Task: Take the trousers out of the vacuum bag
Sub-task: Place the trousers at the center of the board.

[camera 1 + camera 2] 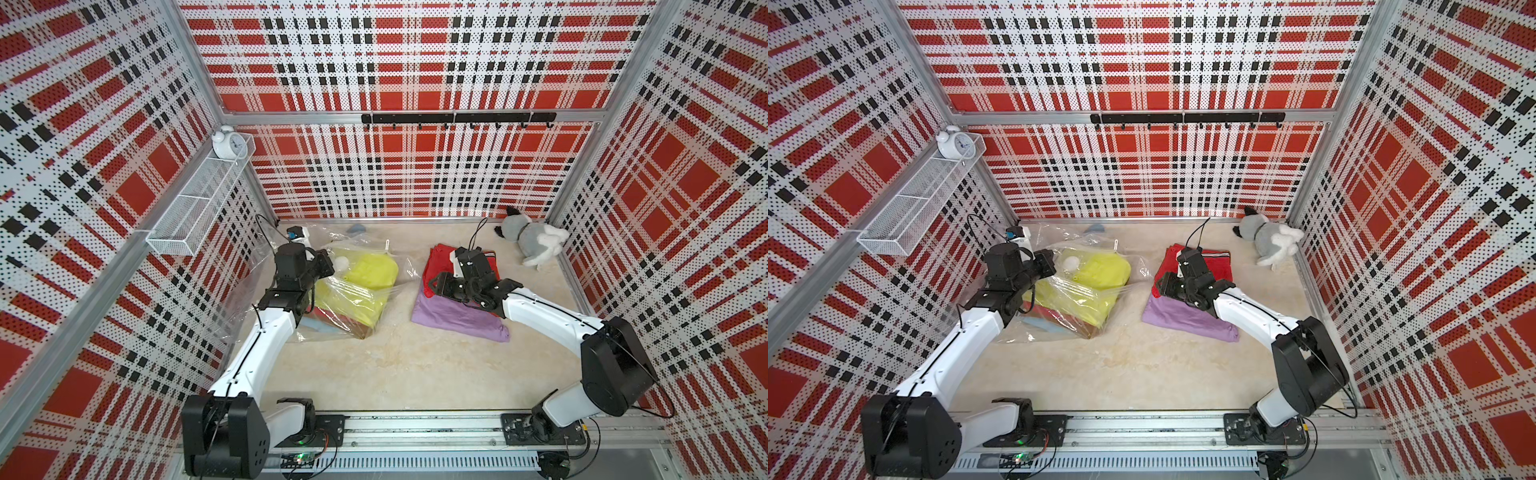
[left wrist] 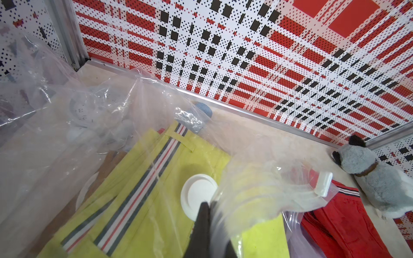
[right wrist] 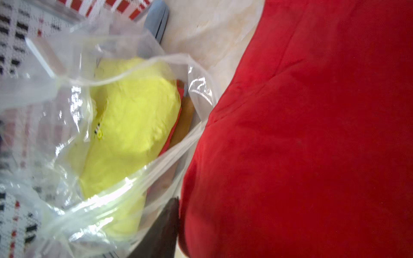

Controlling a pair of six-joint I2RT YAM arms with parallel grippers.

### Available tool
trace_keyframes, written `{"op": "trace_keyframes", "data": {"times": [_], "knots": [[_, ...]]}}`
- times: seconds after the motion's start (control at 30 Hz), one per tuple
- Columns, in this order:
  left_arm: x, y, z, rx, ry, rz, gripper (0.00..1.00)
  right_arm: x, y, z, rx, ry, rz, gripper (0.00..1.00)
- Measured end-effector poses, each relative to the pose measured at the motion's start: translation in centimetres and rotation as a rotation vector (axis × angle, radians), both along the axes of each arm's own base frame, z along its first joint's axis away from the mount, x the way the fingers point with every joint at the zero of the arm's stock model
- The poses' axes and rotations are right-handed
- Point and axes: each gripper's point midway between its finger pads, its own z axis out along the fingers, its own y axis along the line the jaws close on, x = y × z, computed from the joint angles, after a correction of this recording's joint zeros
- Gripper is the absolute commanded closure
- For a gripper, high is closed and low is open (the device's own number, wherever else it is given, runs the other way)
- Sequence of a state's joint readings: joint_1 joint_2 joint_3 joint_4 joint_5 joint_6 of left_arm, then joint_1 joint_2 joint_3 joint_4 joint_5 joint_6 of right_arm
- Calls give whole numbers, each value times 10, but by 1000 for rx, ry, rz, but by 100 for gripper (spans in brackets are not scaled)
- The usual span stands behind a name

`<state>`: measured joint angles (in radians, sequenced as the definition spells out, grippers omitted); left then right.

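Yellow-green trousers [image 1: 370, 270]: inside the vacuum bag [image 1: 324, 241], top of a stack. Further folded pairs [image 1: 365, 332] lie under them, brown and red edges showing. Bag lies by the left edge of the surface [image 1: 415, 374], toward the far-left corner. Red trousers [image 1: 440, 262] over lilac trousers [image 1: 457, 320] already out, piled toward the right edge.

Left pincer [image 2: 210, 207]: fingers together, clamped on a fold of bag film just beside the valve cap [image 2: 197, 198].

Right pincer [image 1: 434, 284]: low at the bag-side edge of the red trousers. Right wrist view shows one dark finger only, the other hidden by red cloth. Cannot tell whether apart or gripping.

Key relation: bag mouth gapes toward the right edge, facing the right pincer. The pair in the bag lies leftward from it, long axis roughly far edge to near edge, so broadside to the reach. Right arm is nearer the mouth; left is occupied with the film. Likely next: right lays the red trousers out over the lilac pair. Risk: pinching film along with cloth.

Plush toy [image 1: 532, 239] in the far-right corner, not involved.
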<state>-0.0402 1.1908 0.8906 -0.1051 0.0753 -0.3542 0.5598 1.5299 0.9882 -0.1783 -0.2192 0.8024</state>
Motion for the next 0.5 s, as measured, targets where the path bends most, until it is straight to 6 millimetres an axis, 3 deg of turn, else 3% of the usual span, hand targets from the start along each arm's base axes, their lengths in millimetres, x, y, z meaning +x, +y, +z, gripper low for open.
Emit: {"op": "trace_keyframes", "data": {"times": [0.2, 0.33, 0.5], "knots": [[0, 1, 0, 5, -1, 2, 100, -49, 2, -20, -2, 54, 177, 41], [0, 1, 0, 6, -1, 2, 100, -64, 1, -1, 18, 11, 245, 40], [0, 1, 0, 7, 0, 1, 100, -61, -7, 25, 6, -89, 220, 38]]}}
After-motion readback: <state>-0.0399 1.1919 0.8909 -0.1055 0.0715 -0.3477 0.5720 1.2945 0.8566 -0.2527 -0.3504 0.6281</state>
